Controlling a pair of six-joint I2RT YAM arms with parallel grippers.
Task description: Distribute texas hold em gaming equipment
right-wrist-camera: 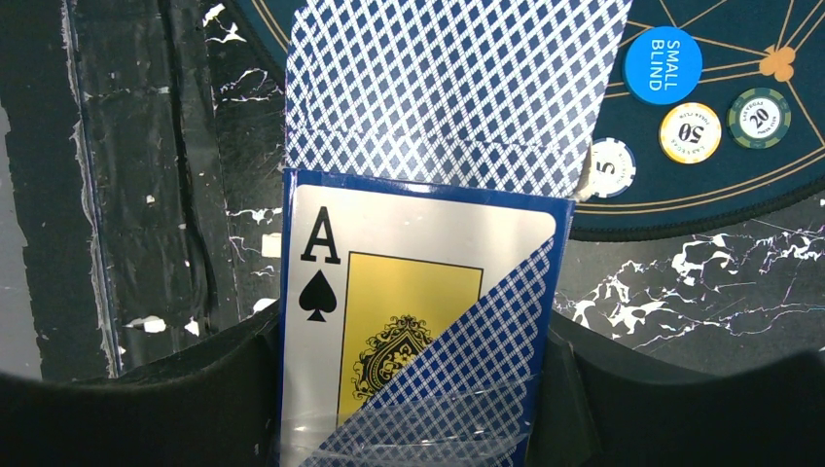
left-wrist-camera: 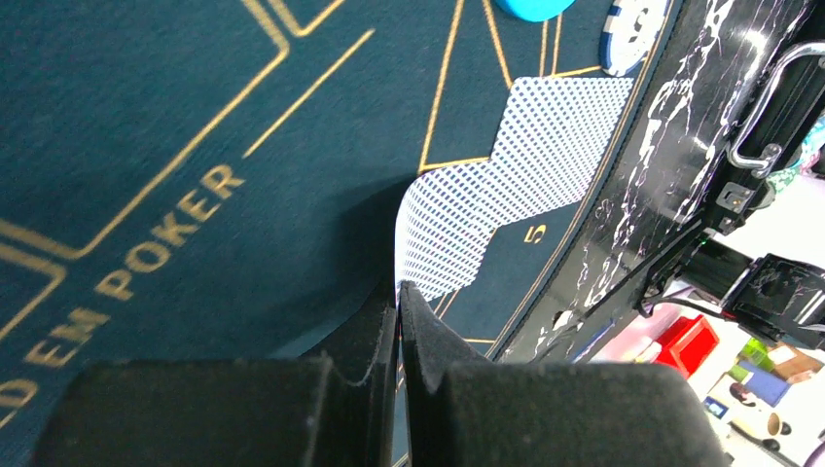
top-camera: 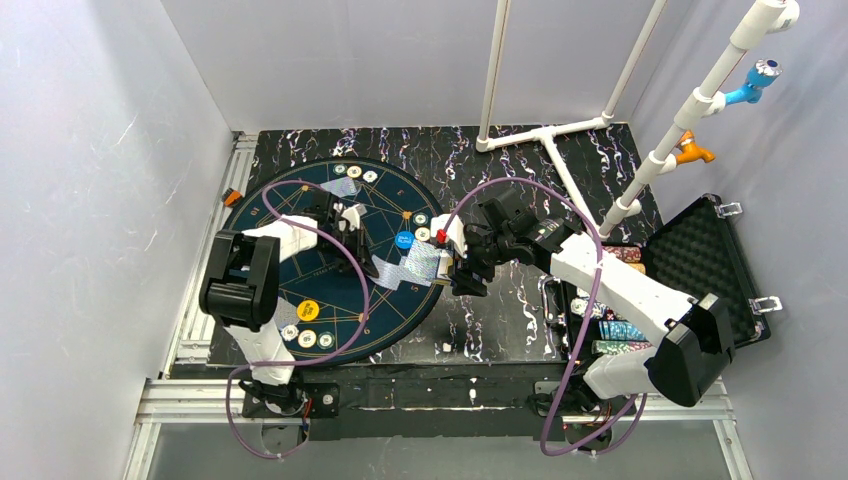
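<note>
A: What has my right arm got?

B: Your right gripper (right-wrist-camera: 413, 389) is clamped on a card box (right-wrist-camera: 389, 282), one finger against each long side. The box's ace of spades front faces the wrist camera. A sheaf of cards (right-wrist-camera: 448, 88) with blue patterned backs sticks out of its far end and reaches over the right edge of the dark-blue poker mat (left-wrist-camera: 146, 117).

A: And my left?

B: Your left gripper (left-wrist-camera: 399, 292) has its jaws together, nipping the near corner of one playing card (left-wrist-camera: 452, 224). That card is back up, lifted just off the mat with its shadow beneath it. Its far end overlaps another patterned back nearer the mat's edge. I cannot tell whether your card has come wholly free of that sheaf.

A: Where is everything else?

B: The blue SMALL BLIND button (right-wrist-camera: 662, 63) lies on the mat just beside the cards, with three chips (right-wrist-camera: 690, 132) close by it, marked 50, 20 and 5. More chips sit near the mat's near and far rims. The open black case (top-camera: 700, 250) lies to your right, with chip rows inside.
</note>
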